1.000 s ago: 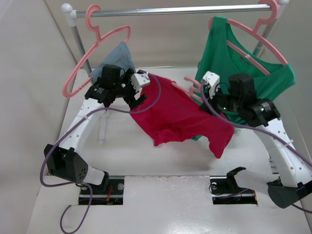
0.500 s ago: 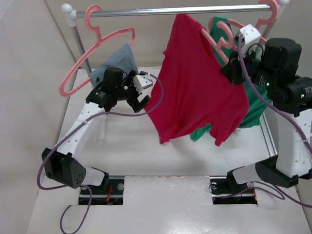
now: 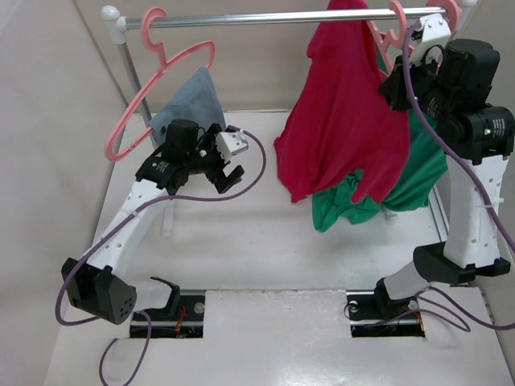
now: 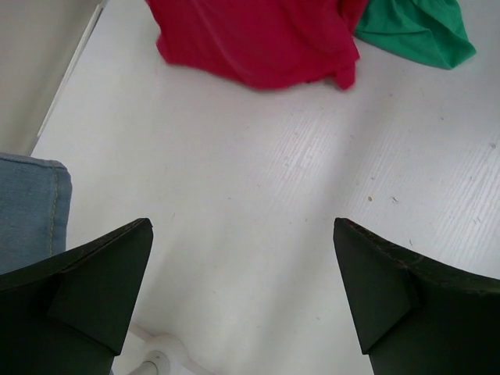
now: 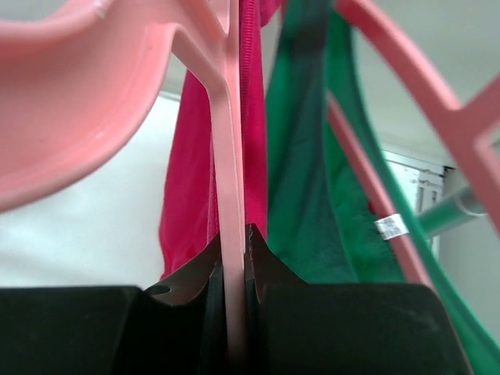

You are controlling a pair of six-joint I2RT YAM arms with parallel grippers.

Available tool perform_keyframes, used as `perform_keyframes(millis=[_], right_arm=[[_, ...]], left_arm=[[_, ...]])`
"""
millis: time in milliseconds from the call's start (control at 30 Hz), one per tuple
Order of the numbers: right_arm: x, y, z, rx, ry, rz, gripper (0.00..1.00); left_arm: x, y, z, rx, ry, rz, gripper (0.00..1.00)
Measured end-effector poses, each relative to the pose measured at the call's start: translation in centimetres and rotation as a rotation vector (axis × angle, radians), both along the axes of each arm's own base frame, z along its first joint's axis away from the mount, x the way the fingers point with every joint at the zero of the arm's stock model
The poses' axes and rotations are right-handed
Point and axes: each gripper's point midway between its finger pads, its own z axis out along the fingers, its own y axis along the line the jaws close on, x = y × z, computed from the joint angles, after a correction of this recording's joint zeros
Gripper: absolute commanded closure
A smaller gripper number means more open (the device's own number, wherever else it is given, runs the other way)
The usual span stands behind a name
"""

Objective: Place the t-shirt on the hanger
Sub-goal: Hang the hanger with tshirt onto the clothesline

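Left gripper (image 3: 228, 170), centre left in the overhead view: fingers spread wide, holding nothing. Its own camera shows only bare table (image 4: 258, 195) between them. It now sits well apart from the t-shirt (image 3: 346, 104). A second ago it was right beside the cloth.

The t-shirt was slung low across mid frame between the arms. It now hangs full length in the upper right, its hem just off the table, in front of the green top (image 3: 414, 173).

Right gripper (image 3: 393, 87) has risen to the upper right. The wrist view shows its fingers pinching a thin bar of the hanger (image 5: 223, 156), red cloth draped beside it.

The hanger's hook is up at the rail (image 3: 265, 16). I cannot tell whether it is over it.

Judgement: the shirt rides the hanger, though bunched. What is left is hooking it on and letting go.
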Motion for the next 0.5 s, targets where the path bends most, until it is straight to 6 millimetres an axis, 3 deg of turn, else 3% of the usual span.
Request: perform_keyframes(millis=[267,500], right_arm=[[1.7,-1.9,0.0,0.028,-0.02,-0.066,1.0],[4.1,-2.6,-3.4,0.053,0.05,-0.072,1.0]], left_arm=[[-0.4,0.2,-0.5,0.004,0.008,-0.001,0.0],[-0.5,0.2,-0.7,0.006,0.011,-0.001,0.0]])
